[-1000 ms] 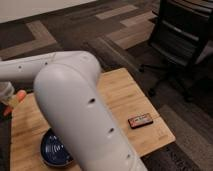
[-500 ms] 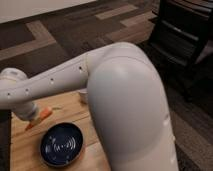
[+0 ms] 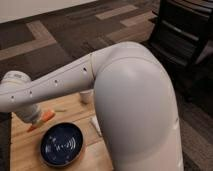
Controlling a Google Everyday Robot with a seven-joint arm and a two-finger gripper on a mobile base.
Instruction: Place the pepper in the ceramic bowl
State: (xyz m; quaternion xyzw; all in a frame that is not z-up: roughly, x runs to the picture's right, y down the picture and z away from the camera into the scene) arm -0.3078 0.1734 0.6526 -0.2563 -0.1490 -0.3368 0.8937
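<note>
Orange-red and tapered, the pepper [image 3: 42, 120] lies at the left of the wooden counter [image 3: 22, 155], its slim tip pointing down-left and its thicker end tucked against the tool [image 3: 31, 116]. You can see the tool only as a pale rounded mass at the end of the arm, sitting on or just over the pepper's far end; whether it grips the pepper cannot be told from this view. Just near and right of the pepper sits the ceramic bowl [image 3: 61, 145], dark navy and glossy, with a faint white ring pattern at its centre; the pepper is outside it, close to its far-left rim. A thin green stem sticks out from the right end of the pepper. Farther right, a small white cup [image 3: 86, 96] stands partly hidden by the arm, and a pale flat strip [image 3: 95, 125] lies near the bowl's right edge. You will find the robot's arm [image 3: 135, 105], white and bulky, filling the centre and right of the view. Beyond the counter lies grey-and-tan patterned carpet [image 3: 55, 40], with a black chair [image 3: 182, 27] at far right.
</note>
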